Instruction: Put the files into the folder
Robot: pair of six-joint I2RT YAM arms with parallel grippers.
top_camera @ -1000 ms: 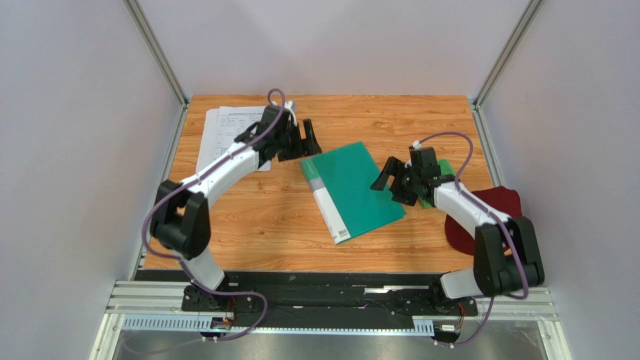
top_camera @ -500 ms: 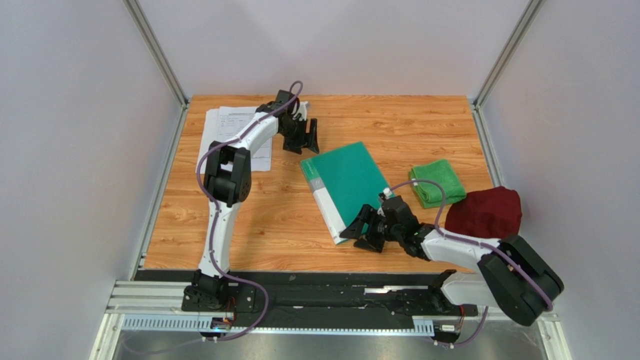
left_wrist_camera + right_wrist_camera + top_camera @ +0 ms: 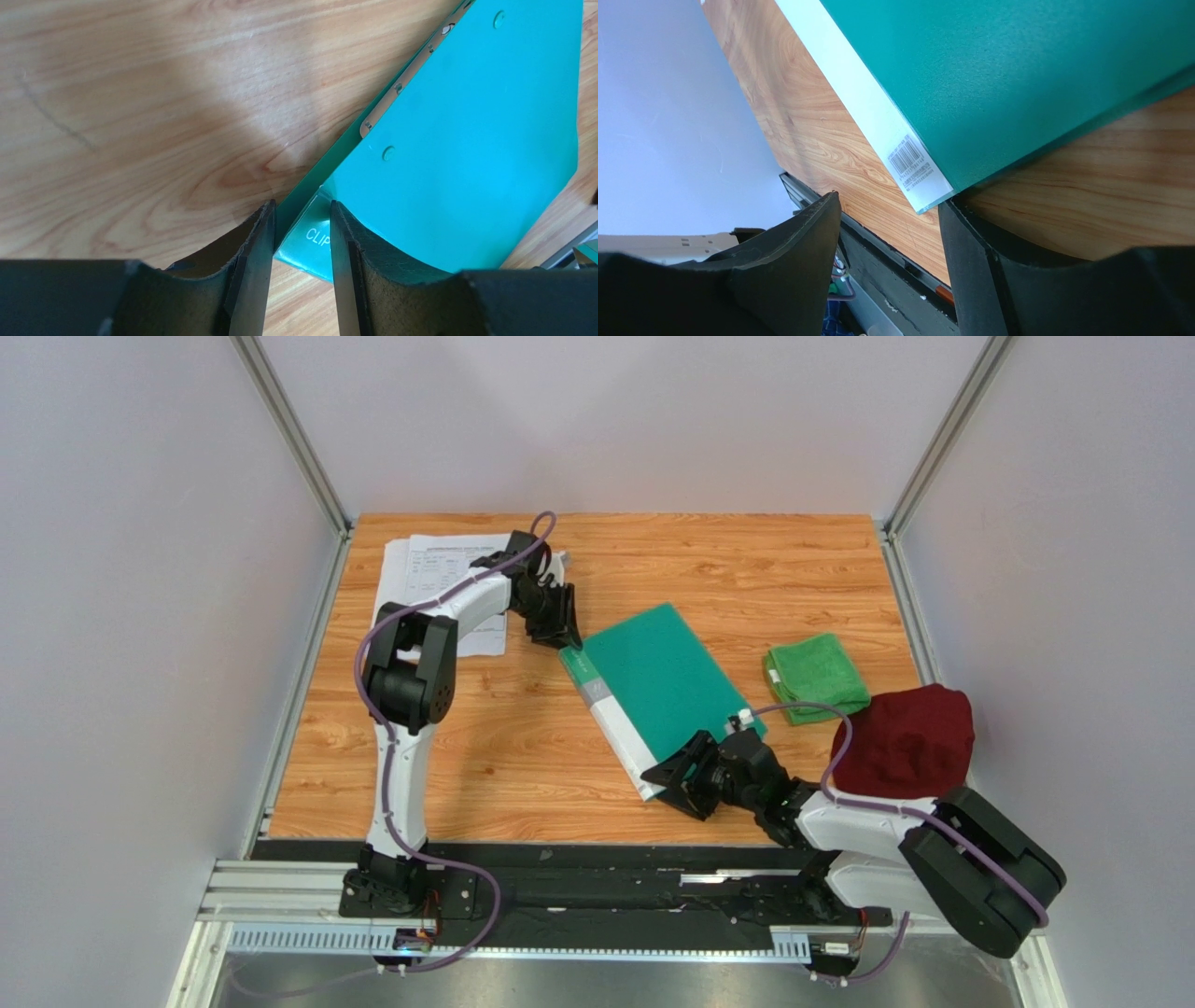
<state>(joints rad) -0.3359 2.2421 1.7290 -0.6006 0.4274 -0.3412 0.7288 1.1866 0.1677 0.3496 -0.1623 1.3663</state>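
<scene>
The teal folder (image 3: 659, 679) lies slantwise mid-table, its white barcode strip (image 3: 910, 157) along the left edge. The files (image 3: 428, 581), white printed sheets, lie flat at the far left, partly under my left arm. My left gripper (image 3: 557, 623) is at the folder's far-left corner. In the left wrist view that corner (image 3: 309, 234) sits in the narrow gap of this open gripper (image 3: 302, 210). My right gripper (image 3: 685, 781) is low at the folder's near corner. It (image 3: 889, 203) stands open and wide, with the barcode corner just beyond one fingertip (image 3: 952, 210).
A small bright green folded cloth (image 3: 817, 676) lies right of the folder. A dark red cloth (image 3: 905, 739) is heaped at the right edge beyond my right arm. Grey walls enclose three sides, and a black rail (image 3: 603, 857) runs along the near edge.
My left gripper came down to the folder's far corner and its jaws narrowed. My right gripper moved to the near corner and narrowed too. The folder shifted slightly.
</scene>
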